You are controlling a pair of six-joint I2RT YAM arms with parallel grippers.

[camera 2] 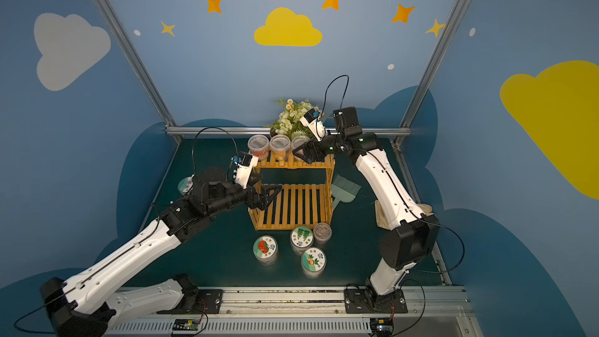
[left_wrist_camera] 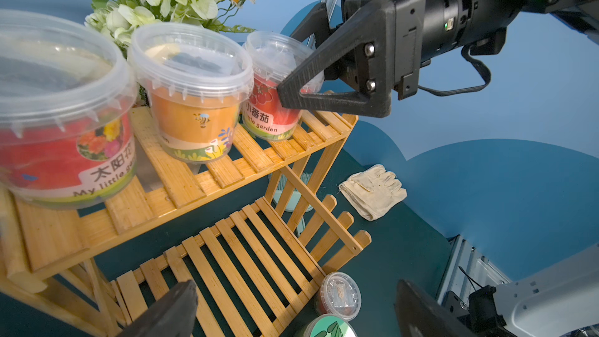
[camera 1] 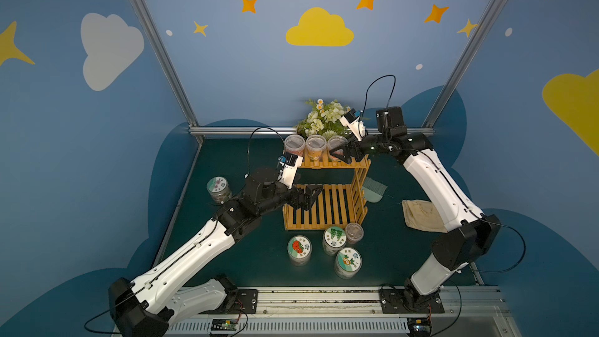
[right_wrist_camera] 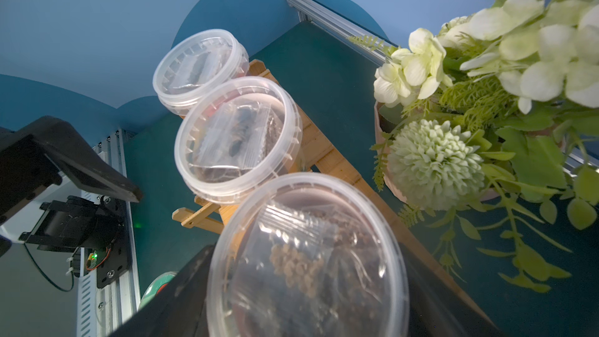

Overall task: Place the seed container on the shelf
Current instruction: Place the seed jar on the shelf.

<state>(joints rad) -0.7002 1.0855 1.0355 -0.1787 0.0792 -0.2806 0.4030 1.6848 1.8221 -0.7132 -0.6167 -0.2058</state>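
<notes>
Well, the dark green counter (camera 1: 265,267) fills the floor of the blue booth. The black-and-white left arm (camera 1: 194,254) and right arm (camera 1: 434,183) reach in over it from the near rail. Between them stands the shelf (camera 1: 337,209), a small two-tier rack of orange-yellow wooden slats with ladder-like sides.

Behind it, by the back rail, sits a pot of pale green and white artificial flowers (camera 1: 324,118). A cream cloth glove (camera 1: 421,215) lies flat on the counter to the right of the shelf, partly under the right arm. A pale green hand brush (camera 1: 374,189) lies just beside the shelf's right side.

Three clear plastic tubs with snap lids stand upright in a close row on the top tier. The red flower-label tub (left_wrist_camera: 61,150) is at the left end and the orange-label tub (left_wrist_camera: 194,118) is in the middle. The seed container (left_wrist_camera: 265,118), a clear tub with a red tomato label, stands on the slats at the right of the row.

The right claw (camera 1: 338,156) straddles it with one finger on each side below the lid rim. Whether those fingers press on it I cannot tell. The left claw (camera 1: 312,197) hangs over the left part of the lower tier, fingers wide apart and holding nothing.

Four short round jars stand on the counter just in front of the shelf: a tomato-lid jar (camera 1: 299,248), a green-leaf-lid jar (camera 1: 334,238), a carrot-lid jar (camera 1: 347,262) and a smaller clear-lid jar (camera 1: 354,231). A purple-flower-lid jar (camera 1: 218,188) stands well apart to the left.
</notes>
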